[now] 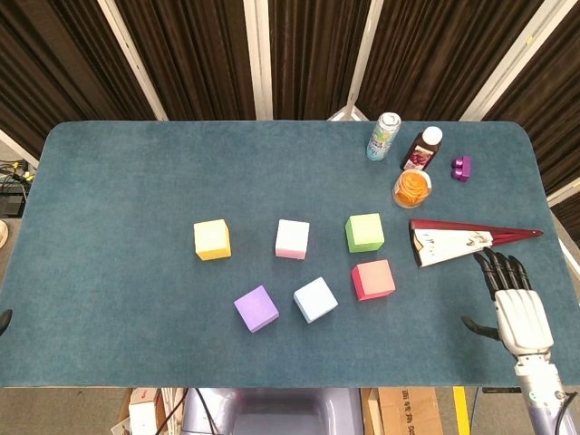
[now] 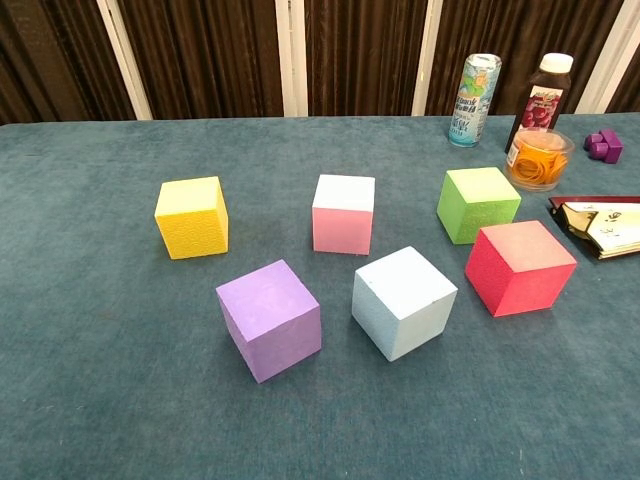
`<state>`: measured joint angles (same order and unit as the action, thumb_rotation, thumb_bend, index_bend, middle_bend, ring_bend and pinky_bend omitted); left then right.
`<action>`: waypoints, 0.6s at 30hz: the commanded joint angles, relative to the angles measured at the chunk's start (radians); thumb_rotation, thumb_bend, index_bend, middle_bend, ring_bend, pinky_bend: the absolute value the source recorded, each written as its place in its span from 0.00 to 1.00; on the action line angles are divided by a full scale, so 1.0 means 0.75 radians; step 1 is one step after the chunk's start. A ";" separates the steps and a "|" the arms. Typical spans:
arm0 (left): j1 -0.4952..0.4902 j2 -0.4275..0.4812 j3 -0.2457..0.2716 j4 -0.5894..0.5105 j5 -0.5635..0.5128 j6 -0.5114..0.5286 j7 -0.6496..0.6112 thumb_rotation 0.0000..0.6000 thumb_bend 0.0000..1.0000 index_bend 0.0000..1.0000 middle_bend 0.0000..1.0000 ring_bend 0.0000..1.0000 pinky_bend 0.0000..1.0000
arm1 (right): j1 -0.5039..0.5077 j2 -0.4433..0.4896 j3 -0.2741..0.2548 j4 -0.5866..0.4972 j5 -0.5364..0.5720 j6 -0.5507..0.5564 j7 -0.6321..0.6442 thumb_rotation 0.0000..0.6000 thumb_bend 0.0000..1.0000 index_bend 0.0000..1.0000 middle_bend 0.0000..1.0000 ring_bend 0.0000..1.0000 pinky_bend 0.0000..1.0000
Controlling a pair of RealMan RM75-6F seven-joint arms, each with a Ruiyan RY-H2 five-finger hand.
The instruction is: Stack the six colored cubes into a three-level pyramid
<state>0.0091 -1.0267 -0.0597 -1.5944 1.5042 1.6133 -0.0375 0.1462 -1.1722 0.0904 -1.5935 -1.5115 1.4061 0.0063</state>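
Six cubes lie apart on the blue table [image 1: 136,199]. The back row holds the yellow cube [image 1: 212,239] [image 2: 192,216], the pink cube [image 1: 292,238] [image 2: 343,212] and the green cube [image 1: 364,232] [image 2: 477,203]. In front lie the purple cube [image 1: 256,308] [image 2: 269,318], the light blue cube [image 1: 315,299] [image 2: 403,301] and the red cube [image 1: 372,279] [image 2: 519,266]. My right hand [image 1: 513,304] hovers at the table's front right, fingers spread, holding nothing, well right of the red cube. The left hand is out of both views but for a fingertip at the head view's left edge.
At the back right stand a can [image 1: 383,136], a dark bottle [image 1: 421,149], a bowl of orange rings [image 1: 412,188] and a small purple piece [image 1: 461,168]. A dark red folded fan [image 1: 462,240] lies just beyond my right hand.
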 commanded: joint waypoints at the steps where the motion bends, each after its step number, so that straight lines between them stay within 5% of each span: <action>1: 0.002 -0.001 -0.004 -0.003 -0.010 0.000 -0.001 1.00 0.38 0.03 0.00 0.00 0.00 | 0.106 0.084 0.063 -0.096 0.087 -0.170 -0.017 1.00 0.13 0.00 0.02 0.00 0.00; 8: 0.000 -0.013 -0.015 -0.004 -0.030 -0.001 0.025 1.00 0.38 0.03 0.00 0.00 0.00 | 0.332 0.128 0.224 -0.250 0.471 -0.495 -0.138 1.00 0.13 0.02 0.02 0.00 0.00; 18: -0.007 -0.016 -0.031 -0.006 -0.066 -0.020 0.032 1.00 0.38 0.03 0.00 0.00 0.00 | 0.584 0.039 0.290 -0.265 0.907 -0.669 -0.347 1.00 0.13 0.03 0.02 0.00 0.00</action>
<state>0.0040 -1.0388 -0.0818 -1.5989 1.4554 1.5987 -0.0135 0.5262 -1.1128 0.2883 -1.7928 -0.8943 0.9371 -0.1962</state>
